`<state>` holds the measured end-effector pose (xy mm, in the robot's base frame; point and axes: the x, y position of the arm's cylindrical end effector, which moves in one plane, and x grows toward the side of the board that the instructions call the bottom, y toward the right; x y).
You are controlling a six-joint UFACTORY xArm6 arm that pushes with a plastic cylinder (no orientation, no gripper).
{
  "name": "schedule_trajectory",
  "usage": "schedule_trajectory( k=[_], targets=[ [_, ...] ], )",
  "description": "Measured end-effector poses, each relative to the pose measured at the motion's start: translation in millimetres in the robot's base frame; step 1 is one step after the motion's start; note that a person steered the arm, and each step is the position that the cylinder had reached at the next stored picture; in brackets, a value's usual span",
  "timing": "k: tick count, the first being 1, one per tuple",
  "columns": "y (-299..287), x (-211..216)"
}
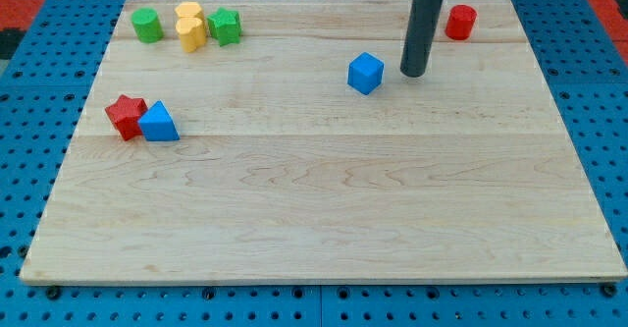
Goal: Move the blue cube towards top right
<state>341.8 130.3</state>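
The blue cube [365, 73] sits on the table [324, 209] in its upper middle, just left of my tip [414, 74], apart from it. There are no fingers, only the rod. A red cylinder [460, 22] stands near the top right. At top left cluster a green cylinder [148, 25], yellow block [190, 27] and green block [225, 26]. At left, a red block [126, 116] touches a blue wedge [158, 123].
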Motion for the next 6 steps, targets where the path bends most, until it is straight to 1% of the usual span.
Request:
schedule_trajectory(
  k=[1,2,3,4,5,6],
  targets=[
    [-7.3,77.0],
    [-90.1,39.4],
    [-53.6,-4.5],
    [-18.5,-23.0],
    [-39.2,9.1],
    [-73.7,-20.7]
  ],
)
